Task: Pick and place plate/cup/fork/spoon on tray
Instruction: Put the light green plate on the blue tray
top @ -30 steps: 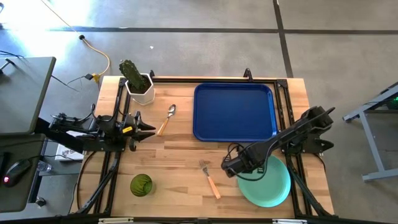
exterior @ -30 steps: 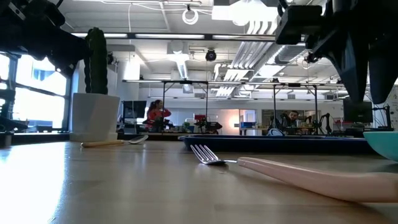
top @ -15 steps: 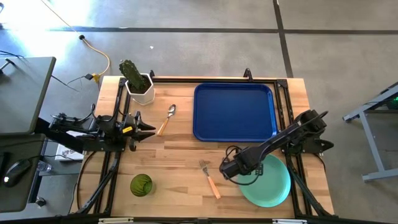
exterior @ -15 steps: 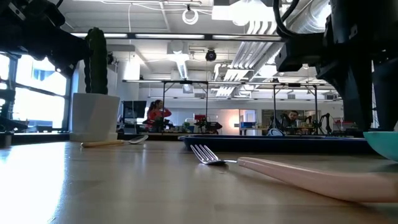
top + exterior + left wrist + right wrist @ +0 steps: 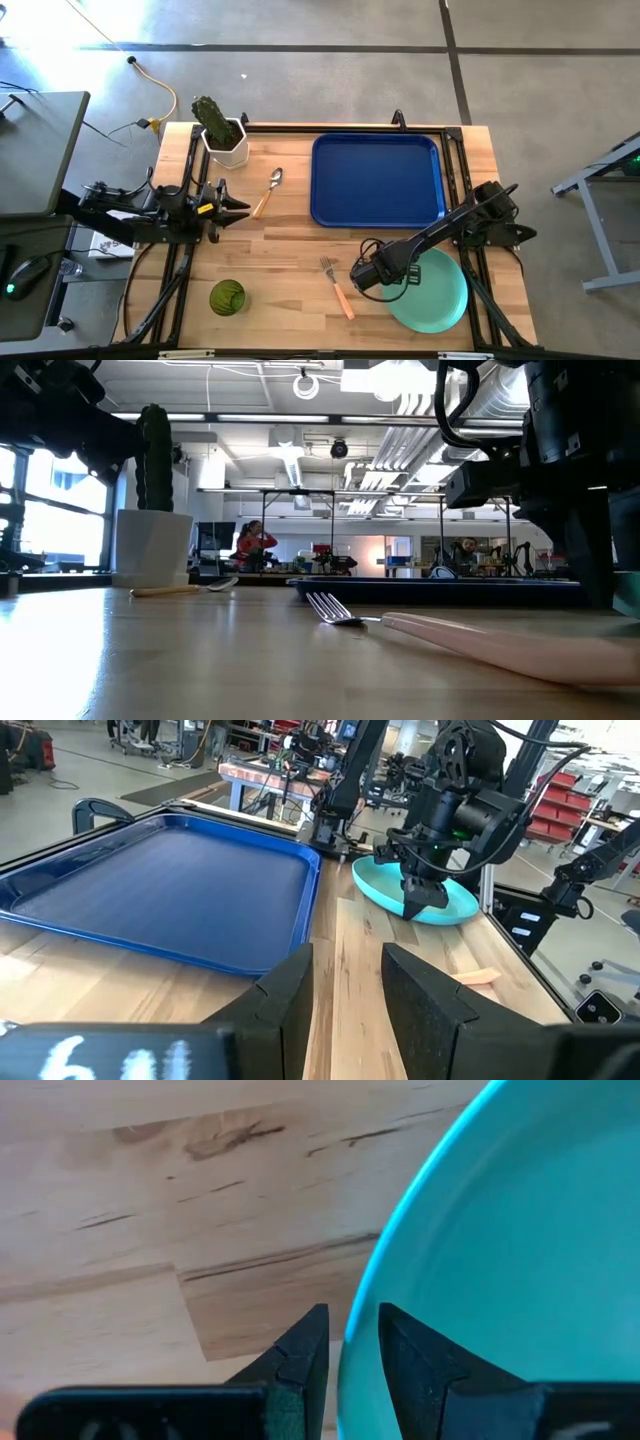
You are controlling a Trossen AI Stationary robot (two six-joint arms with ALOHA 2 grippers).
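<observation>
The mint-green plate [image 5: 440,295] lies flat on the table at the near right. My right gripper [image 5: 372,280] points down over its left rim, open. One finger stands outside the rim and one inside it [image 5: 350,1330]. The fork [image 5: 338,286] lies just left of the plate. The spoon [image 5: 268,190] lies left of the dark-blue tray [image 5: 375,180]. The green cup [image 5: 227,297] stands at the near left. My left gripper [image 5: 240,207] waits open at the table's left side. My right gripper comes from above, pointing down, at the plate's left rim [image 5: 365,1295]. One finger [image 5: 300,1350] is over the wood outside the rim and the other [image 5: 420,1360] is over the plate's inside. I cannot tell whether they touch the rim. The plate lies flat on the table.
A cactus in a white pot [image 5: 222,132] stands at the far left corner. The tray's near rim [image 5: 375,222] lies a short way beyond the plate. The fork's handle [image 5: 480,640] lies close to the right gripper.
My right gripper has come down and a little toward the table's left and near edges, arriving over the plate's left rim. The plate, fork and other things have stayed where they were.
</observation>
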